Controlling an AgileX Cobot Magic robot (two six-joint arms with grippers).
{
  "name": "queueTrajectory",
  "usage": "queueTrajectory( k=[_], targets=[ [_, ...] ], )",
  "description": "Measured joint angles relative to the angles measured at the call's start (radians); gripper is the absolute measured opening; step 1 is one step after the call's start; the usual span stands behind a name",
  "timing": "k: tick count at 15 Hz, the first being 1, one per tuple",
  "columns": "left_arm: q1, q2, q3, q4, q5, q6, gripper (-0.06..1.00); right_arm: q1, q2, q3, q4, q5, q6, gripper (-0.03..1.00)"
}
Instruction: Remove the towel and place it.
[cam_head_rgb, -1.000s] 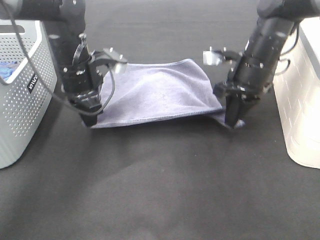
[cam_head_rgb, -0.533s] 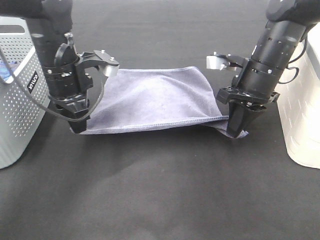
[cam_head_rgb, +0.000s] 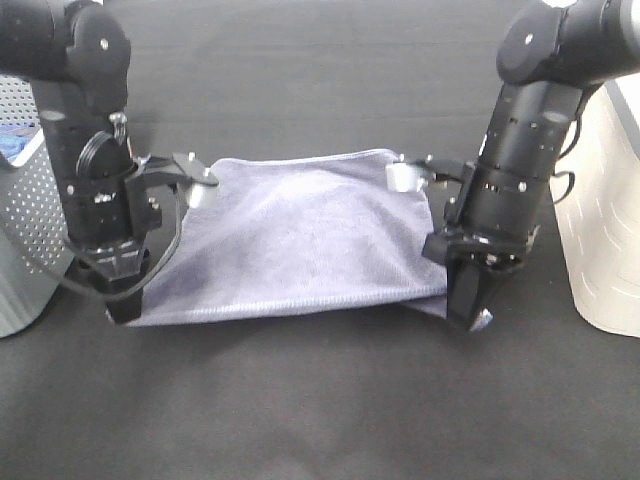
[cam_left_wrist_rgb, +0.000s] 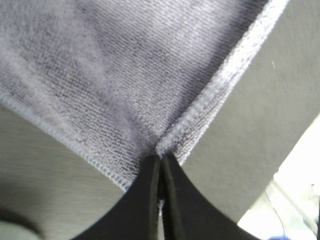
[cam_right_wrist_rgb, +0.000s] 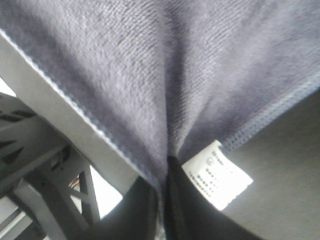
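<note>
A dark worktop (cam_head_rgb: 320, 400) fills the scene. At the far left edge sits a grey perforated basket (cam_head_rgb: 25, 240) with something blue (cam_head_rgb: 8, 145) showing inside. At the right edge stands a white container (cam_head_rgb: 605, 230) with embossed dashes.

Greyish-lavender towel (cam_head_rgb: 300, 240), black table (cam_head_rgb: 320, 400), white tag (cam_right_wrist_rgb: 217, 181).
</note>
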Motion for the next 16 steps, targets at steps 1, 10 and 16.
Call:
queueTrajectory(
  k=[1, 10, 16],
  targets=[
    [0.0, 0.0, 0.01, -0.002, 0.0, 0.003, 0.0, 0.001, 0.0, 0.012, 0.0, 0.0, 0.0, 0.05],
    [0.0, 0.019, 0.015, -0.004, -0.012, 0.024, 0.0, 0.001, 0.0, 0.134, 0.02, -0.037, -0.021, 0.38],
    [0.0, 0.019, 0.032, -0.004, -0.007, 0.024, 0.0, 0.001, 0.0, 0.144, 0.02, -0.028, 0.035, 0.69]
  ],
)
